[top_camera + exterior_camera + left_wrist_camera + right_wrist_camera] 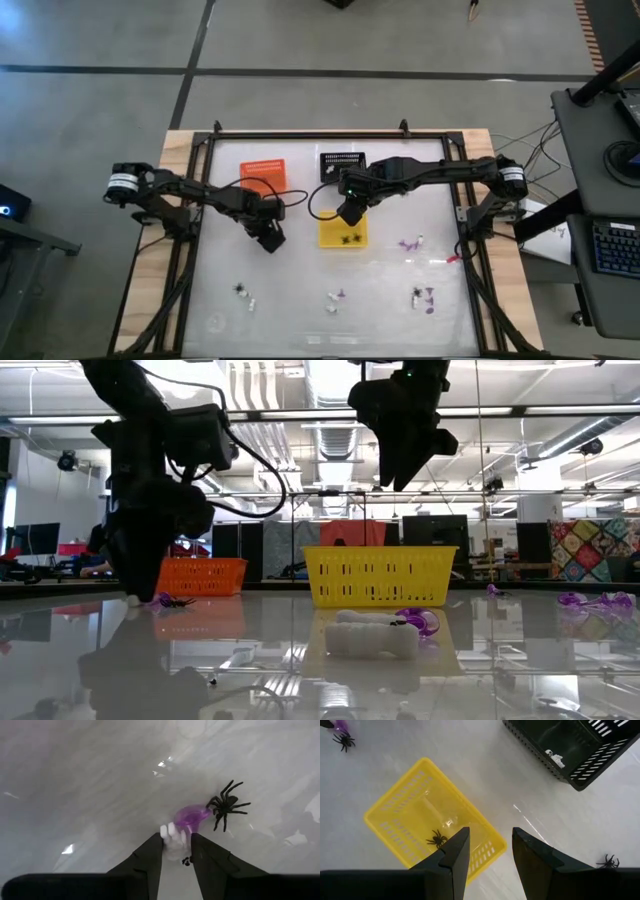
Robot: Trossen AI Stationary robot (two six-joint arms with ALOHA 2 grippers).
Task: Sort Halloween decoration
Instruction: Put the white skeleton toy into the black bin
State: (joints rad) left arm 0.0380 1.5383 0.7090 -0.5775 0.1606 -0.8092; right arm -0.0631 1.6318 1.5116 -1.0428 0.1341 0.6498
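Right wrist view, yellow basket (432, 832) holding black spider (438, 839)

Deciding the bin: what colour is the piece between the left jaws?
White, clearest in the left wrist view; a purple piece lies against it.

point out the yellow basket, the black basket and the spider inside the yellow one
yellow plastic slotted basket (387, 817), right wrist view, on its near side wall
black plastic slotted basket (600, 762), right wrist view, on its side wall
small black spider decoration (437, 840), right wrist view, on its body

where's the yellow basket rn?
High view: yellow basket sits mid-table, just in front of the black basket, right of the orange basket, under the right pincer.
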